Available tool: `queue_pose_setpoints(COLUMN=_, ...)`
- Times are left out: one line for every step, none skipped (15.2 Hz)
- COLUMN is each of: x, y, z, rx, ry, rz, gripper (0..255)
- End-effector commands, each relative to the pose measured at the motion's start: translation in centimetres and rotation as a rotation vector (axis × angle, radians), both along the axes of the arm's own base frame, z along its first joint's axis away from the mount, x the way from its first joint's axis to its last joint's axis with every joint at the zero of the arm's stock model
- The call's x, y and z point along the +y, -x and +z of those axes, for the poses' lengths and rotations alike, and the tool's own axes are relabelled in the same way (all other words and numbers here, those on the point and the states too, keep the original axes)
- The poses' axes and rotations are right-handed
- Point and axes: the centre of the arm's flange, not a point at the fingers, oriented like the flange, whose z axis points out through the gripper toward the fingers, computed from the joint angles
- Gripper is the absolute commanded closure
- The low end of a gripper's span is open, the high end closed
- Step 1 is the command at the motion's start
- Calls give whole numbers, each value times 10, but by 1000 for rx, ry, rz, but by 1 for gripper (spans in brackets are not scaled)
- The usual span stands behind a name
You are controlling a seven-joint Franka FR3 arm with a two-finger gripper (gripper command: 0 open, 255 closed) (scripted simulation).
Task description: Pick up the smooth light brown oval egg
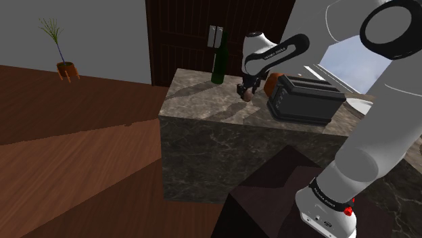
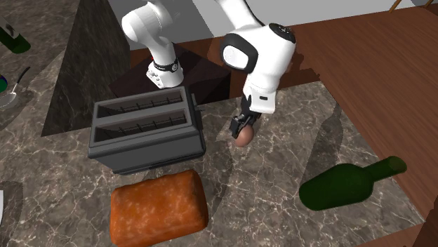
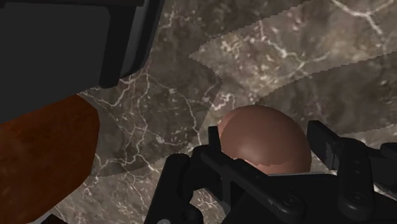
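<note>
The brown oval egg [image 3: 264, 135] sits between my two black fingers, with a gap between it and the right finger. My gripper [image 3: 272, 167] is still open around it. In the shoulder view the gripper [image 1: 247, 90] points down at the marble counter [image 1: 203, 101], with the egg [image 1: 248, 96] at its tips. In the second exterior view the egg [image 2: 241, 137] shows below the gripper [image 2: 242, 128], beside the toaster. I cannot tell whether the egg still touches the counter.
A dark toaster [image 2: 144, 133] stands close to the egg. An orange-brown bread loaf [image 2: 158, 209] lies in front of it. A green bottle [image 1: 218, 64] stands near the counter's far edge. A potted plant [image 1: 64, 64] sits on the wooden floor.
</note>
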Motion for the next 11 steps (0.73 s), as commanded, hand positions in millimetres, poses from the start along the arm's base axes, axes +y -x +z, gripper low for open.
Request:
queue_pose_setpoints(x=0, y=0, z=11, rx=0, ry=0, rz=0, gripper=255)
queue_pose_setpoints(x=0, y=0, z=17, rx=0, ry=0, rz=0, gripper=255)
queue_pose_setpoints(x=0, y=0, z=22, rx=0, ry=0, rz=0, gripper=255)
queue_pose_setpoints(x=0, y=0, z=27, rx=0, ry=0, rz=0, gripper=255)
queue_pose_setpoints(x=0, y=0, z=33, rx=0, ry=0, rz=0, gripper=255)
queue_pose_setpoints(x=0, y=0, z=38, rx=0, ry=0, rz=0, gripper=255)
queue_pose_setpoints(x=0, y=0, z=43, rx=0, ry=0, rz=0, gripper=255)
queue_pose_setpoints(x=0, y=0, z=48, rx=0, ry=0, rz=0, gripper=255)
queue_pose_setpoints(x=0, y=0, z=54, rx=0, ry=0, rz=0, gripper=255)
queue_pose_setpoints(x=0, y=0, z=55, rx=0, ry=0, rz=0, gripper=255)
queue_pose_setpoints(x=0, y=0, z=55, rx=0, ry=0, rz=0, gripper=255)
